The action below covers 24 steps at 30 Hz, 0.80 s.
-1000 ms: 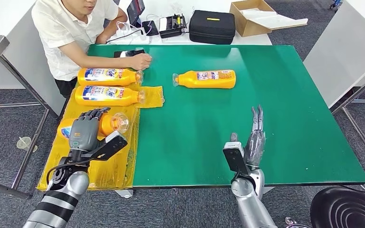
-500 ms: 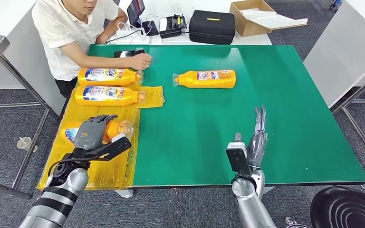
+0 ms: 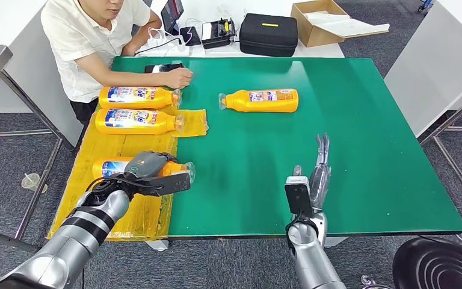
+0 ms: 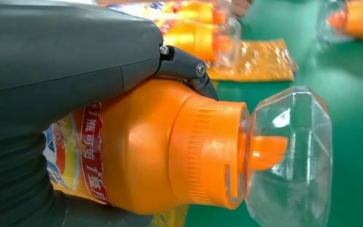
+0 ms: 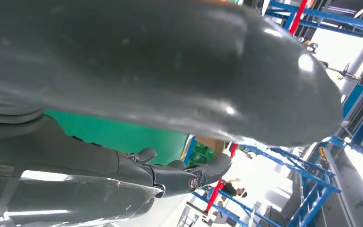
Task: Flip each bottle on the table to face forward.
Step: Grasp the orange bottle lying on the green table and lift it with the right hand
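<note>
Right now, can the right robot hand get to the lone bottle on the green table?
Probably yes. The right robot hand is open and holds nothing, and bare green table lies between it and the bottle.

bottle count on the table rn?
4, all lying down: two on the yellow sheet by the person, one on the green mat, one held by the left hand.

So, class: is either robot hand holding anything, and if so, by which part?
The left robot hand grips the lying orange plastic bottle around its shoulder, just behind the clear cap. The right robot hand holds nothing.
</note>
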Tool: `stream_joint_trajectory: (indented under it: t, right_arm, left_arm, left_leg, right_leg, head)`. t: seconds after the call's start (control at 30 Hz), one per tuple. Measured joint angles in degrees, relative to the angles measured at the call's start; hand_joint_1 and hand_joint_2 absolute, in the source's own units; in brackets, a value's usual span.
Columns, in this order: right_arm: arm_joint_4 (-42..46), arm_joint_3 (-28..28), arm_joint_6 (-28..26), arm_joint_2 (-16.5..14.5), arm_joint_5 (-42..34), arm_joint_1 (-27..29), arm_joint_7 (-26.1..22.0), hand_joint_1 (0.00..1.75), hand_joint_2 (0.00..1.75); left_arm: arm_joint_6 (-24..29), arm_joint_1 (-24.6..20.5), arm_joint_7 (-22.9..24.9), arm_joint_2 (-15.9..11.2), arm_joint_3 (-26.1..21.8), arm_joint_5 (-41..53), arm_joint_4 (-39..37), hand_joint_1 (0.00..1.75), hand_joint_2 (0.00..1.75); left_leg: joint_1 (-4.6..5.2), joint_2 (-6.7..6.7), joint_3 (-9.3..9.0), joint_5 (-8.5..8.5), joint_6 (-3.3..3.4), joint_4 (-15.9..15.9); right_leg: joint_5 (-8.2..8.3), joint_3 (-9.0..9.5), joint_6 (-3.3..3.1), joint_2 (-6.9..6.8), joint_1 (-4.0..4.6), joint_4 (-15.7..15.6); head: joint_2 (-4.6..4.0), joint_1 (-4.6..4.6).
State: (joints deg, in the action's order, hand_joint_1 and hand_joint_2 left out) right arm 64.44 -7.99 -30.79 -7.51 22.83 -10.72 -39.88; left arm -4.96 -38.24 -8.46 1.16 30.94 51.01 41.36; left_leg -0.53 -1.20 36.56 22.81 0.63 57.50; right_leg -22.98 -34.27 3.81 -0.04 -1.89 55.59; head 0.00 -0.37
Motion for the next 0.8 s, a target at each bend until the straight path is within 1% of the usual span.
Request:
stream_joint_trajectory:
  t: [0.03,0.07,0.1,0.23,0.33,0.5,0.63,0.8]
  right_arm:
    - [-0.2,-0.2,0.0,0.0,-0.2,-0.1,0.0,0.0,0.0]
    - [-0.4,-0.3,-0.1,0.0,-0.4,-0.1,0.0,0.0,0.0]
    - [-0.6,-0.5,-0.1,0.0,-0.7,-0.2,0.0,0.0,0.0]
    - [-1.3,-0.9,-0.3,0.0,-1.4,-0.4,0.0,0.0,0.0]
    - [-1.8,-1.2,-0.8,0.0,-1.6,-0.5,0.0,0.0,0.0]
    - [-2.5,-2.0,-1.5,0.1,-2.4,-0.6,0.0,0.0,0.0]
    - [-3.0,-2.7,-2.4,0.4,-3.3,-0.8,0.0,0.0,0.0]
    - [-3.6,-3.6,-2.7,0.9,-3.6,-1.1,0.0,0.0,0.0]
  left_arm:
    - [-0.2,-0.5,0.0,0.3,0.6,0.2,-0.9,0.25,1.75]
    - [-0.4,-0.9,0.1,0.5,1.2,0.5,-1.8,0.07,1.75]
    - [-0.5,-1.3,0.2,0.6,1.8,0.7,-2.6,0.0,1.75]
    - [-0.7,-1.9,0.5,1.3,3.7,0.6,-5.6,0.0,1.75]
    - [-1.3,-2.3,-0.4,1.6,4.1,-1.5,-6.7,0.0,1.75]
    - [-6.2,-3.2,-3.7,1.5,4.1,-7.6,-6.8,0.0,1.75]
    - [-8.3,-3.4,-5.4,0.9,4.1,-12.5,-5.1,0.0,1.75]
    - [-7.6,-2.6,-6.1,-0.1,4.4,-16.8,0.0,0.0,1.75]
  left_leg:
    - [0.0,0.0,0.0,0.0,0.0,0.0]
    - [0.0,0.0,0.0,0.0,0.0,0.0]
    - [0.0,0.01,0.0,0.0,0.0,0.0]
    - [0.0,0.03,0.0,0.0,0.0,0.0]
    - [0.0,0.02,0.01,0.0,0.0,0.0]
    - [0.0,0.02,0.01,0.0,0.0,0.0]
    - [0.0,0.01,0.01,0.0,0.0,0.0]
    - [0.0,0.01,0.02,0.0,0.0,0.0]
  right_leg:
    - [0.0,0.0,0.0,0.0,0.0,0.0]
    - [0.0,0.0,0.0,0.0,0.0,0.0]
    - [0.0,0.0,0.0,0.01,0.0,0.0]
    - [0.0,-0.02,0.0,0.02,0.0,0.0]
    - [0.0,-0.02,0.0,0.01,0.0,0.0]
    - [0.0,-0.01,0.0,0.01,0.0,0.0]
    - [0.0,-0.01,0.0,0.01,0.0,0.0]
    - [0.0,-0.01,0.0,0.01,0.0,0.0]
  head:
    - [0.0,0.0]
    - [0.0,0.0]
    - [0.0,-0.01]
    - [0.0,-0.02]
    - [0.0,-0.01]
    - [0.0,0.0]
    - [0.0,-0.01]
    - [0.0,0.0]
